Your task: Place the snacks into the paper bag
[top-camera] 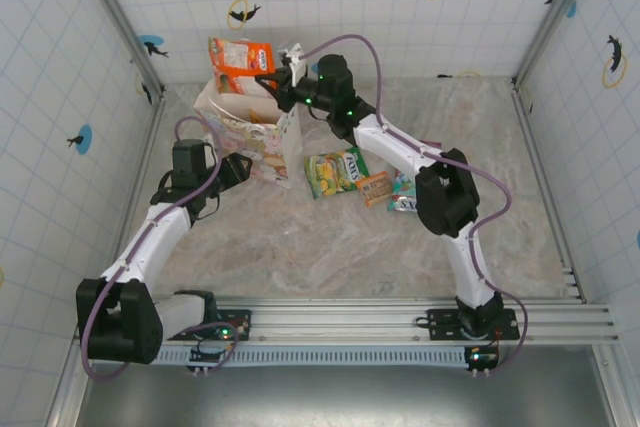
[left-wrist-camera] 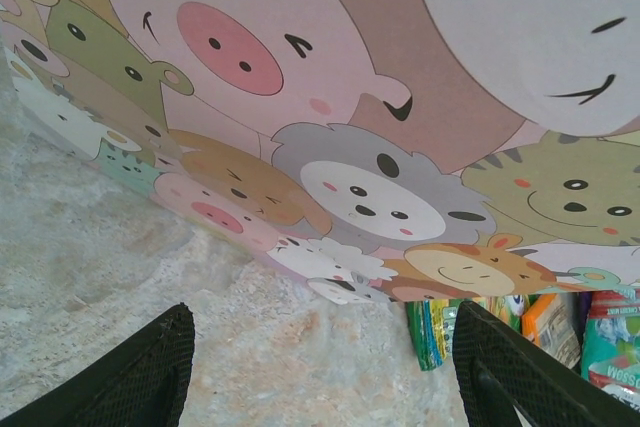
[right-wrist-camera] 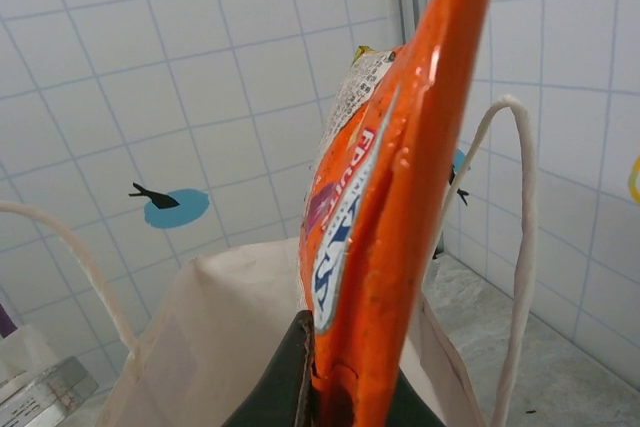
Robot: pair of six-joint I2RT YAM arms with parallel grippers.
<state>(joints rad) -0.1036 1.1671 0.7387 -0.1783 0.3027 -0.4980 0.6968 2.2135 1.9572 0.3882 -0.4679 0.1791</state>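
Pinching: the right gripper (top-camera: 270, 80) has its fingers pressed together on the lower edge of an orange snack packet (top-camera: 240, 63), which stands on edge above the fingertips.
Below the tool: the paper bag (top-camera: 252, 137) stands upright, its open mouth just under and ahead of the packet. In the right wrist view, 2 loop handles (right-wrist-camera: 515, 247) rise on either side of the jaws.
Left gripper (left-wrist-camera: 320, 377): spread, holding nothing, aimed at the bag's cartoon-printed lower side. I cannot tell whether a finger touches the paper.
Other snacks: a green-yellow packet (top-camera: 336, 171), a small orange bar (top-camera: 374, 188) and a teal packet (top-camera: 404, 194) lie on the table (top-camera: 300, 247) beside the right forearm, well behind its fingers.
Step, as judged: bringing 1 packet over the mouth for release.
Risk 1: the packet looks broad against the mouth, so a corner may catch the rim or a handle and leave it perched there.
Risk 2: letting go off-centre could drop it outside the bag on the far side.
Risk 3: the bag is light and nothing clamps it, so a downward push could fold a wall or tip it.
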